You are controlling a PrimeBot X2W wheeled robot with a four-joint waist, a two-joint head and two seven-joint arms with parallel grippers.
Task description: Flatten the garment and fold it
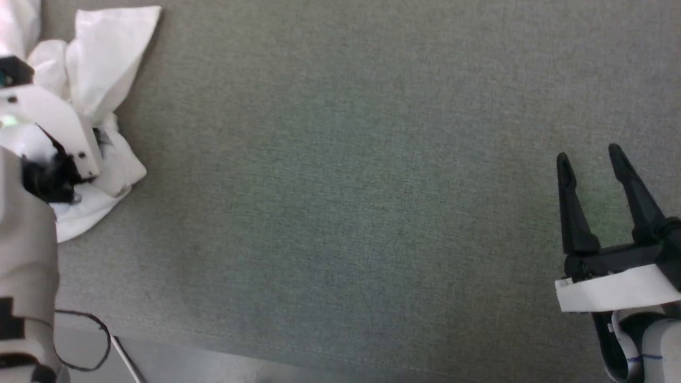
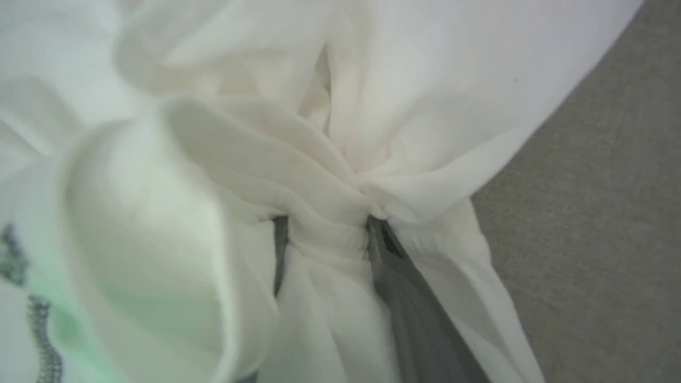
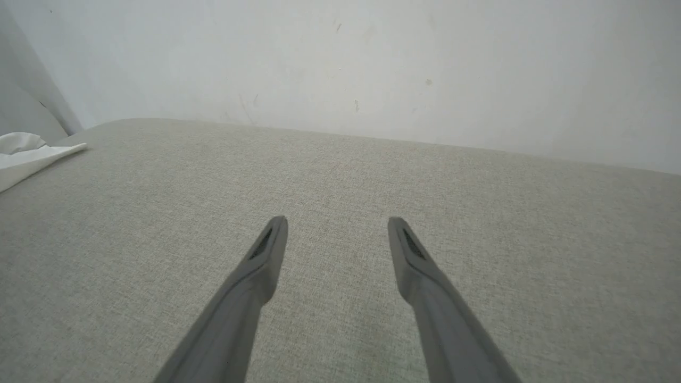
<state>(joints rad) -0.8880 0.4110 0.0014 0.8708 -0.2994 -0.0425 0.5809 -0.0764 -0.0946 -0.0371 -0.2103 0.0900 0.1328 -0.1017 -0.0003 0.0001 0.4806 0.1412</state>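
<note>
The garment (image 1: 106, 58), white and crumpled into a heap, lies at the far left of the grey cloth surface. My left arm's pale wrist (image 1: 58, 127) sits on top of the heap, with its fingers buried in the fabric. In the left wrist view a bunch of the garment (image 2: 425, 106) is gathered between the two dark fingers of my left gripper (image 2: 327, 239), and folds radiate from the pinch. Grey stitching (image 2: 42, 340) shows at the lower left. My right gripper (image 1: 585, 151) hovers open and empty at the far right, away from the garment (image 3: 26, 154); its fingers (image 3: 338, 223) are spread over bare surface.
The grey cloth surface (image 1: 346, 186) stretches wide between the two grippers. Its front edge (image 1: 213, 351) runs along the lower left, where a thin dark cable (image 1: 90, 340) loops. A white wall (image 3: 372, 64) rises behind the surface's far edge.
</note>
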